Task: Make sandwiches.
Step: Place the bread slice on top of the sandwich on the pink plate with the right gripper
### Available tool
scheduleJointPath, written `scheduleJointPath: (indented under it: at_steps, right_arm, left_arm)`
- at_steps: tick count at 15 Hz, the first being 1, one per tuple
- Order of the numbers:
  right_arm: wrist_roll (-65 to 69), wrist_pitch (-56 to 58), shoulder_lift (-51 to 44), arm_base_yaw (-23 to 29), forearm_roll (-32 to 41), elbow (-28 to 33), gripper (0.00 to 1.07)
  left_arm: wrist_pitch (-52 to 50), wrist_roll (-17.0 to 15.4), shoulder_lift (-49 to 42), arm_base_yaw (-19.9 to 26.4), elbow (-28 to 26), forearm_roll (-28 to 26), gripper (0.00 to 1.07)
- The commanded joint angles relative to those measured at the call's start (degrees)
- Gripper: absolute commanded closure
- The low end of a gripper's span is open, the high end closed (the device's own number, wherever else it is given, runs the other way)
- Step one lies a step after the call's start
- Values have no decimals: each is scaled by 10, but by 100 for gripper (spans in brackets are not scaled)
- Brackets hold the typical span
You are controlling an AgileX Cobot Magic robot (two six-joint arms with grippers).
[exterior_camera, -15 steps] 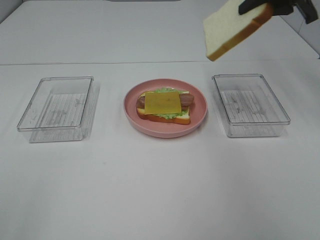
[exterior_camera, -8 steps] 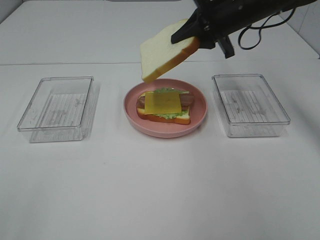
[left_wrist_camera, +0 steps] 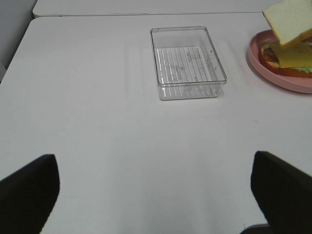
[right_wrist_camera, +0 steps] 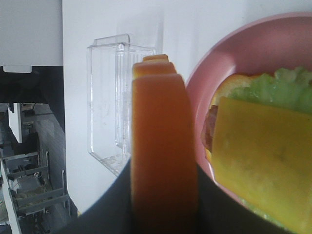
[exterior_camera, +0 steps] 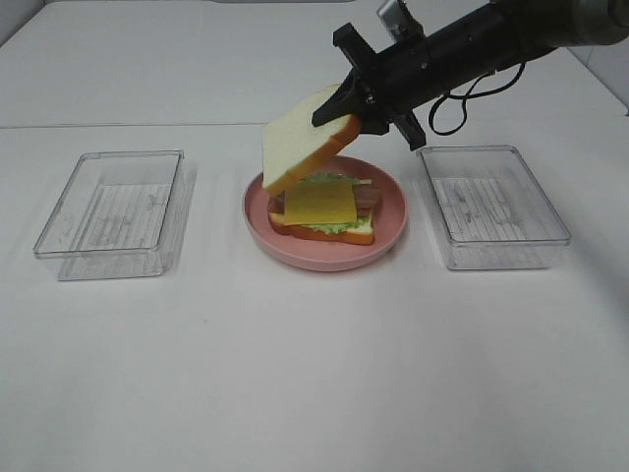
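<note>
**Top slice tilted over the open stack**

Top bread slice [exterior_camera: 300, 138] pinched by its orange-brown crust in the right claw [exterior_camera: 346, 108], tilted, low corner just above the yellow cheese square [exterior_camera: 318, 204]. Held steeply, probably to lay it down edge first. Below: smooth flat cheese, reddish-brown meat strips [exterior_camera: 367, 197], ruffled green lettuce [exterior_camera: 339, 225], bottom bread slice [exterior_camera: 324, 234], all on the round pink plate [exterior_camera: 388, 236]. 2 clear ribbed trays flanking, left tray [exterior_camera: 110, 213] and right tray [exterior_camera: 491, 206], on the white bench [exterior_camera: 314, 374]. Left claw [left_wrist_camera: 156, 195] released wide, parked well apart.
</note>
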Motion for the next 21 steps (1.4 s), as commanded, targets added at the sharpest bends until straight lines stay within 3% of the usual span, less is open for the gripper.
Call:
scheduleJointPath:
  at_steps: [1,8,10,11,13,16,20,21]
  right_arm:
    - [10,-2,15,0,1,-4,107]
    - [24,-3,38,0,-23,-4,103]
    - [40,-3,38,0,-44,-4,84]
    - [55,-3,34,0,-80,-5,50]
    - [54,5,22,0,-113,-13,34]
    - [119,63,7,0,-257,-70,33]
    - [203,174,7,0,-407,-152,31]
    - [211,182,7,0,-417,-164,31]
  left_arm:
    - [-6,0,-13,-4,1,-6,6]
    - [-6,0,-13,-4,1,-6,6]
    - [-6,0,-13,-4,1,-6,6]
    - [-6,0,-13,-4,1,-6,6]
    - [-6,0,-13,-4,1,-6,6]
    - [-6,0,-13,-4,1,-6,6]
    - [-6,0,-13,-4,1,-6,6]
    - [-6,0,-13,-4,1,-6,6]
